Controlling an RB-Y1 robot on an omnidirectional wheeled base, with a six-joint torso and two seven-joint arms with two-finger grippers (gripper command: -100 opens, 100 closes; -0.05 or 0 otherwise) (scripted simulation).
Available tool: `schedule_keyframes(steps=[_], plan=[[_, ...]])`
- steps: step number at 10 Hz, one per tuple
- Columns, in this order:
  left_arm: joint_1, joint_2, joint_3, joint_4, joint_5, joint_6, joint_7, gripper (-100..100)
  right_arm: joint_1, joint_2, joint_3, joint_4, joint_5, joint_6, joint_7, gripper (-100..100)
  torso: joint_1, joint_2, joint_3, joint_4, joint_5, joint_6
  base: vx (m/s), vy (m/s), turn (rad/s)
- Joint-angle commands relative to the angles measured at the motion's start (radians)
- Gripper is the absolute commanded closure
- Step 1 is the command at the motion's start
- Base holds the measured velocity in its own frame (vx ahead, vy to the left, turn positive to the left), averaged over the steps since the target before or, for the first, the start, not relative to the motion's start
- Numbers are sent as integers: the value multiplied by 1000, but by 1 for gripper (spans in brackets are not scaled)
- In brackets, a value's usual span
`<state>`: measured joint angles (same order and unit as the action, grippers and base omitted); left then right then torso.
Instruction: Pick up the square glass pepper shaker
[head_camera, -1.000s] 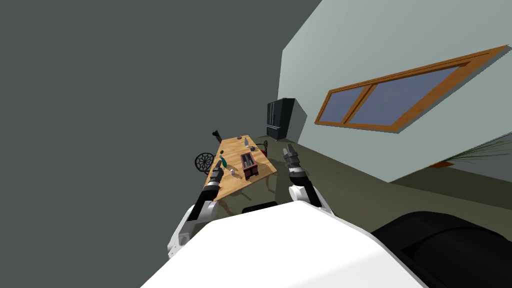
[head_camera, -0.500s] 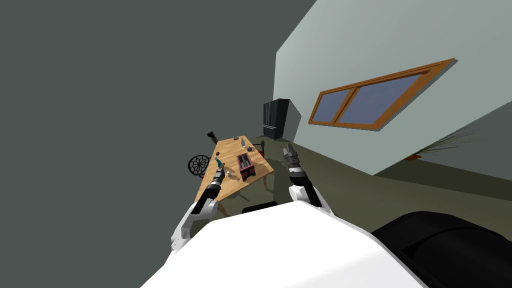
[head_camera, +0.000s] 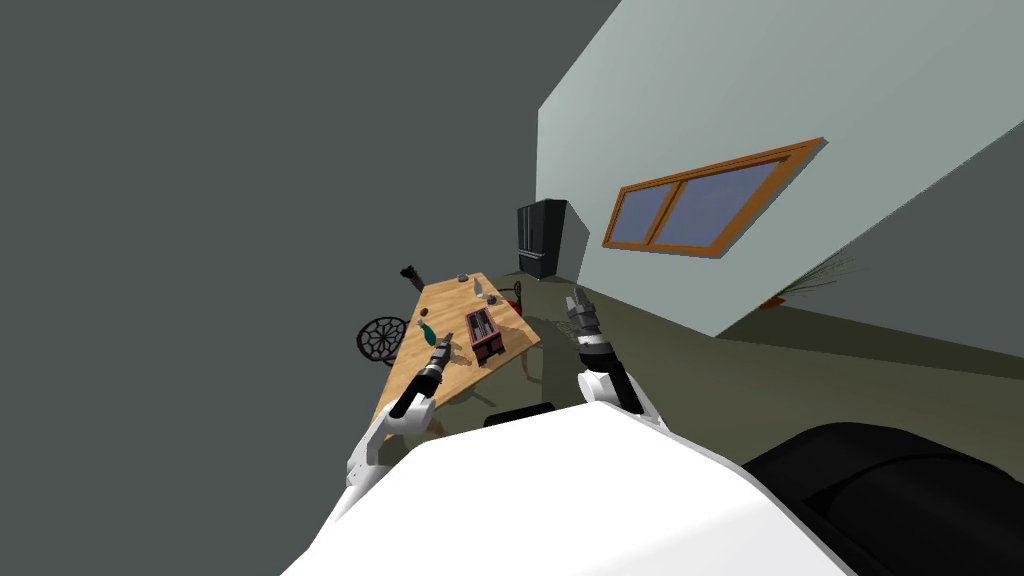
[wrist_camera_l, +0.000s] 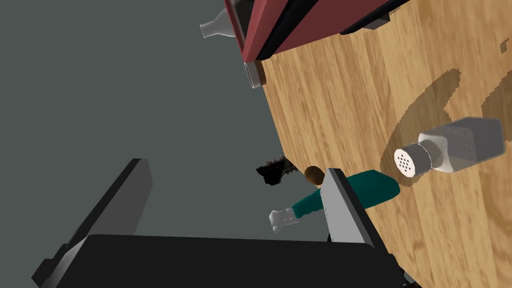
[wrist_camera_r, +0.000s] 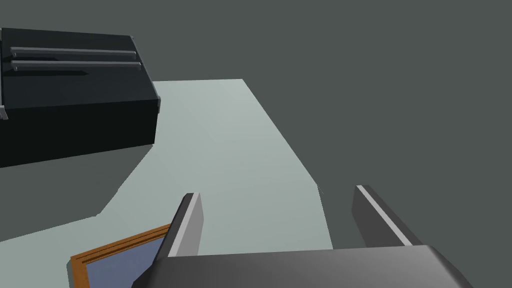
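- The left pincer (wrist_camera_l: 235, 205) is hanging over the edge of the light wooden table (wrist_camera_l: 350, 100). Its two blades are standing wide apart with nothing between them.
- The square clear glass pepper shaker with the silver perforated cap (wrist_camera_l: 452, 145) is standing upright on the table. It is sitting outside the open blades, past the blade that reaches over the wood, so it is not yet being gripped.
- A teal bottle with a pale neck (wrist_camera_l: 370, 192) is standing just beside the shaker, partly hidden behind that same blade. I cannot tell whether the two are touching.
- A dark red slotted box-shaped appliance (wrist_camera_l: 310, 20) is sitting farther along the table, well apart from the shaker.
- The right pincer (wrist_camera_r: 282, 220) is being held up to the right of the table, its blades also wide and empty.
- As I judge it, the main risk is coming from the misalignment: the hand is needing to shift sideways, and the nearer blade could be sweeping into the teal bottle or clipping the shaker's cap and tipping it.
- The shaker is standing well in from the table's edge, so a nudge is unlikely to be sending it over that edge.
- Smooth glass sides may be slipping if the blades close on a corner and not on two flat faces.
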<state>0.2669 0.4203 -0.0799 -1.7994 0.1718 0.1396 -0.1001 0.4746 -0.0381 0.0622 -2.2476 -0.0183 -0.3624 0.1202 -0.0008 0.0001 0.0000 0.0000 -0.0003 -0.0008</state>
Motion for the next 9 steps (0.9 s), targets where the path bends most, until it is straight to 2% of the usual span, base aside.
schedule_keyframes(steps=[1,2,3,5,6,8,9], plan=[[-22,23,-10,50,5,40,-8,-100,0,0,0,0,0,0,0,0,0,0,0,0,0,0,1,-15,-154],[-40,45,-17,90,11,64,-14,-100,0,0,0,0,0,0,0,0,0,0,0,0,0,1,2,-22,-235],[-40,45,-17,90,11,77,-14,-100,0,0,0,0,0,0,0,0,0,0,0,0,0,1,2,-16,-59],[-77,90,-33,155,22,144,-26,-100,0,0,0,0,0,0,0,0,0,0,0,0,0,0,4,-24,-167],[-77,90,-33,174,22,152,-26,-100,0,0,0,0,0,0,0,0,-1,0,0,0,0,0,3,-17,-70],[-114,136,-48,247,33,213,-38,-100,0,0,0,0,0,0,0,0,0,0,0,0,0,0,2,-24,-173],[-114,136,-48,259,33,226,-38,-100,0,0,0,0,0,0,0,0,-1,0,0,0,0,0,4,-16,-66]])
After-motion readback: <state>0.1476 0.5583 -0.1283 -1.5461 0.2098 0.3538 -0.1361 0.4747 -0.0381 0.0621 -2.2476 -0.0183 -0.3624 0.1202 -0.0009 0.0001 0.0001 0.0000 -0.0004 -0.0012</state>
